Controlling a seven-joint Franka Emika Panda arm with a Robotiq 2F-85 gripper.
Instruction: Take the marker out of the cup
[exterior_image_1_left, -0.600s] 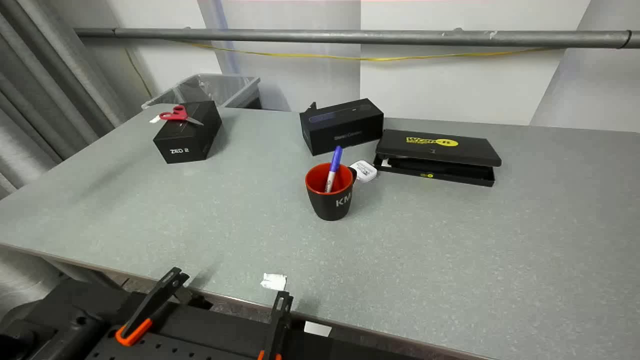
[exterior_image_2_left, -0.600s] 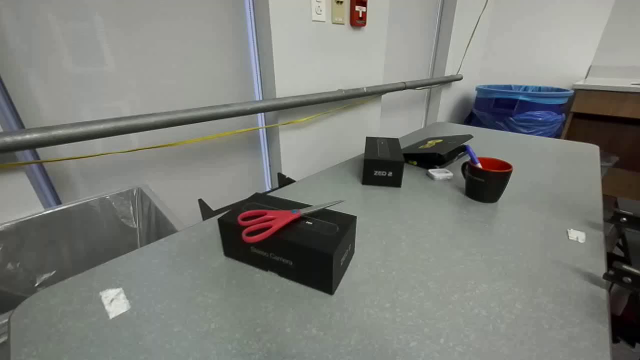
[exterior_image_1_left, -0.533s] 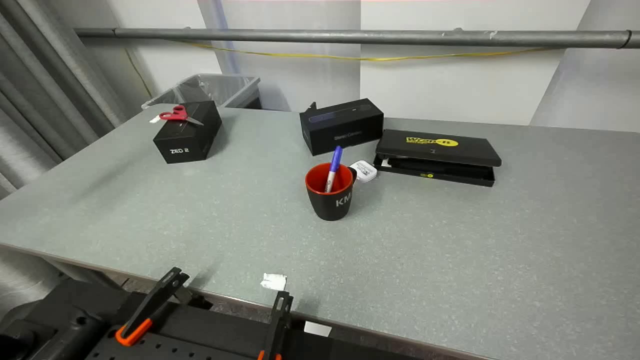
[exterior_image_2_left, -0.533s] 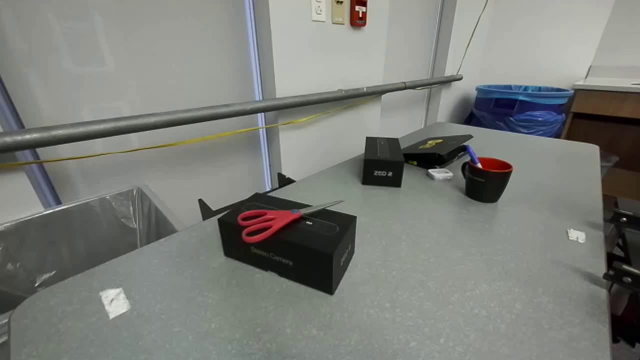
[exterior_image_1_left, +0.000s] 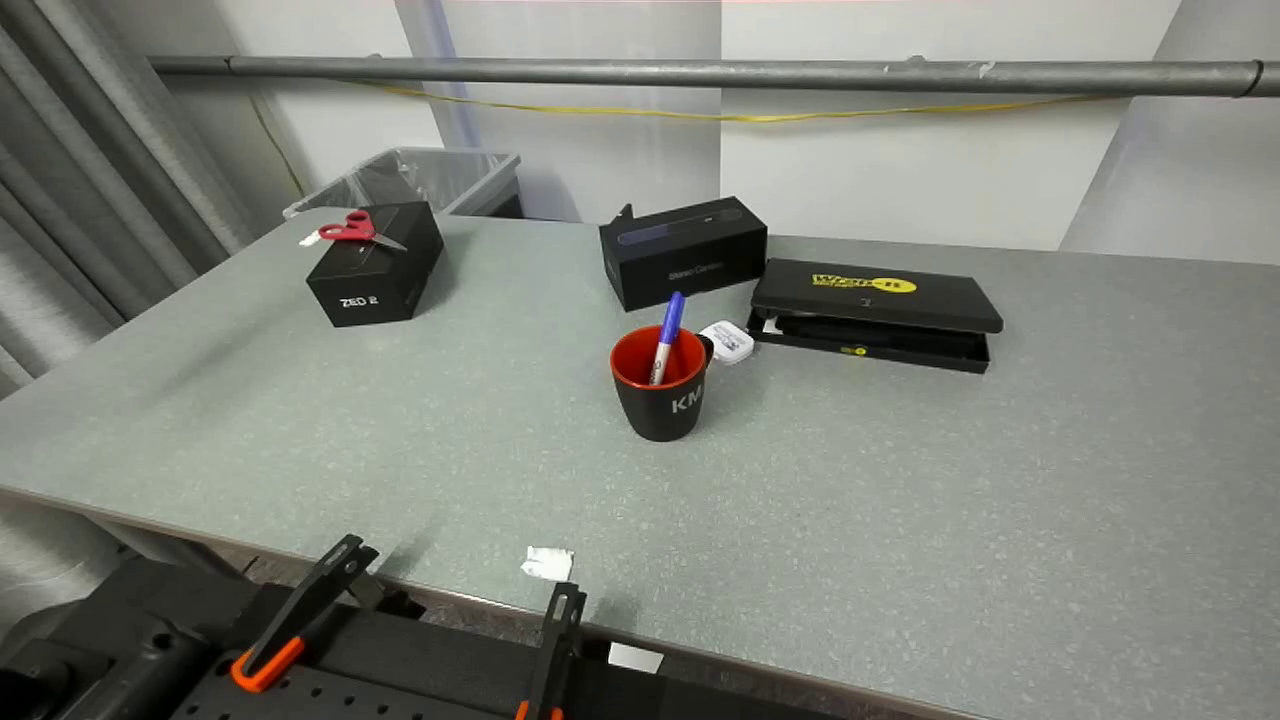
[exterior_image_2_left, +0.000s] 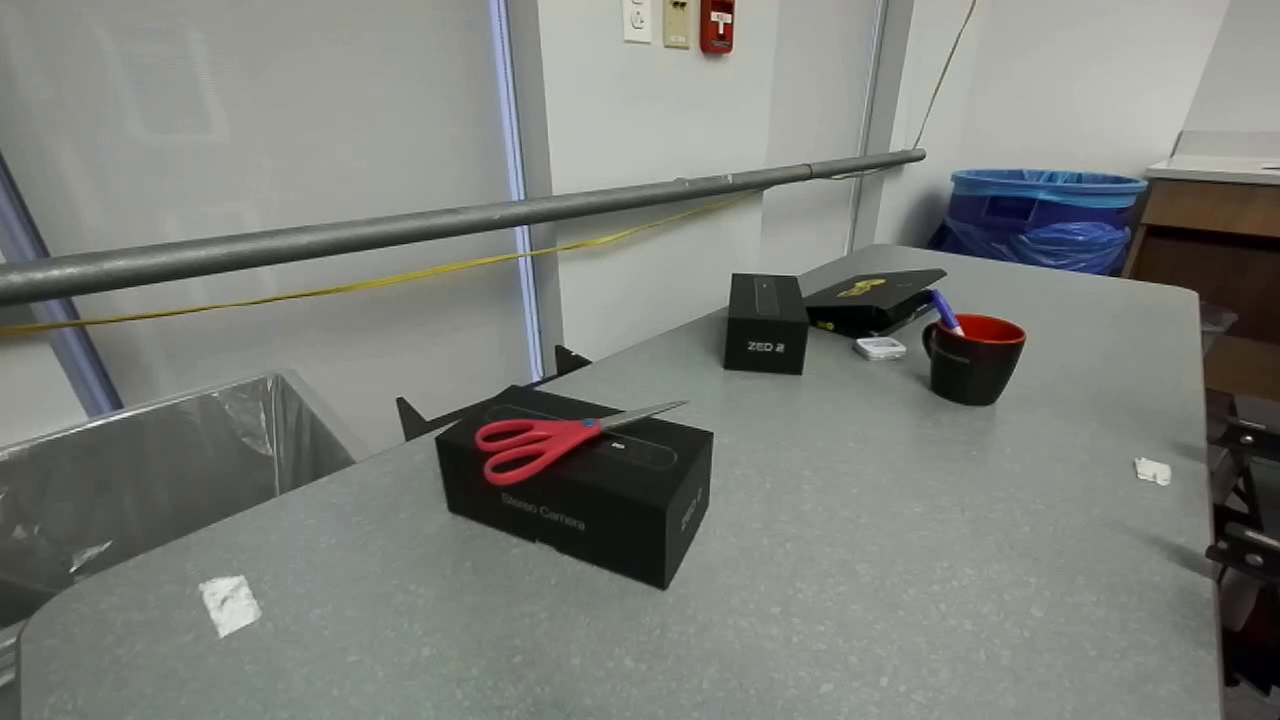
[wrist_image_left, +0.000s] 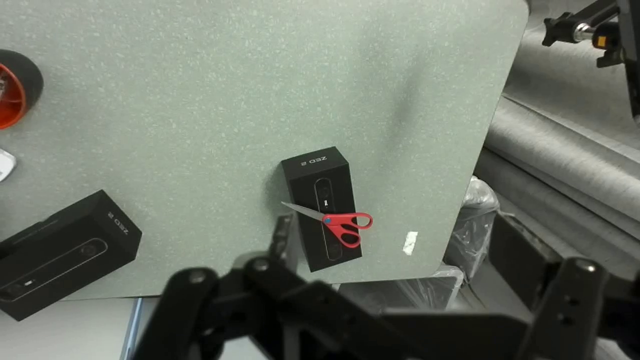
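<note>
In the wrist view our gripper (wrist_image_left: 396, 241) stands with jaws wide apart and nothing pinched; beyond them lie the scissors (wrist_image_left: 336, 219) on a black box (wrist_image_left: 329, 202). Only part of the cup (wrist_image_left: 32, 80) reaches that view's left edge. In both exterior views the marker (exterior_image_1_left: 667, 336) leans inside the cup, blue end above the rim, and we see no gripper. We take the step in hand to be the approach. Next, we judge, we must travel to the cup, straddle the blue end, pinch and lift along its tilt. Against the earlier exterior frames we find nothing shifted on the table (exterior_image_1_left: 400, 420); lacking an earlier wrist view, we cannot judge the gripper's travel.
</note>
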